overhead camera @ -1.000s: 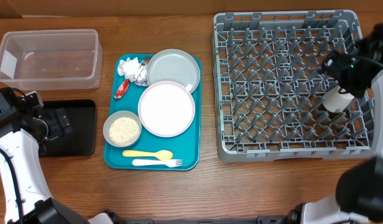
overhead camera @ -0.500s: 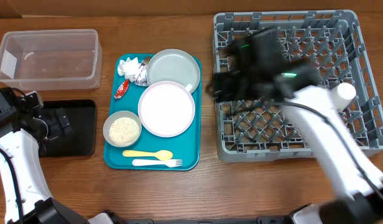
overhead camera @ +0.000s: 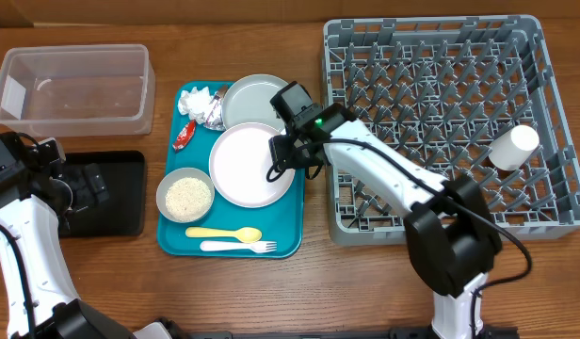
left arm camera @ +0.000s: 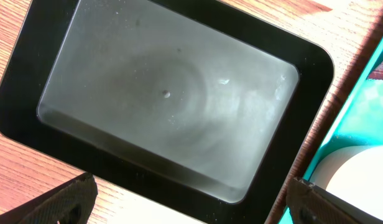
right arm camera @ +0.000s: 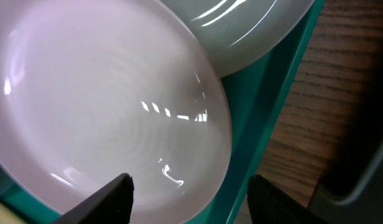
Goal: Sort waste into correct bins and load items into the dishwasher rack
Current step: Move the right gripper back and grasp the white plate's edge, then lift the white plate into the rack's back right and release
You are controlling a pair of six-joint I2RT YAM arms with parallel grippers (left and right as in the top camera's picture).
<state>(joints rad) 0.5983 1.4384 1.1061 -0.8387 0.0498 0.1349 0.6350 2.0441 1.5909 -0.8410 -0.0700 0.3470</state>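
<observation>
The pale plate (overhead camera: 248,168) (right arm camera: 104,106) lies on the teal tray, overlapping the grey dish (overhead camera: 262,99) (right arm camera: 241,25). My right gripper (overhead camera: 286,158) (right arm camera: 191,202) hovers open at the plate's right rim, one finger over the plate and the other past the tray's edge. On the same tray are the napkin (overhead camera: 198,97), foil wrapper (overhead camera: 212,114), red packet (overhead camera: 184,135), bowl of rice (overhead camera: 185,196), yellow spoon (overhead camera: 224,233) and white fork (overhead camera: 238,247). The white cup (overhead camera: 513,148) lies in the dishwasher rack (overhead camera: 441,33). My left gripper (overhead camera: 83,188) (left arm camera: 191,208) hangs open over the black tray (overhead camera: 125,198) (left arm camera: 30,74).
The clear tub (overhead camera: 73,118) stands at the back left, behind the black tray. The teal tray (overhead camera: 285,240) (right arm camera: 275,118) sits between the bins and the rack, with a strip of bare wood (right arm camera: 328,87) between the tray and the rack's wall.
The right arm has swung left from the white cup at the rack's right side to the pale plate on the teal tray. The cup stays in the rack. The left arm has not moved.
</observation>
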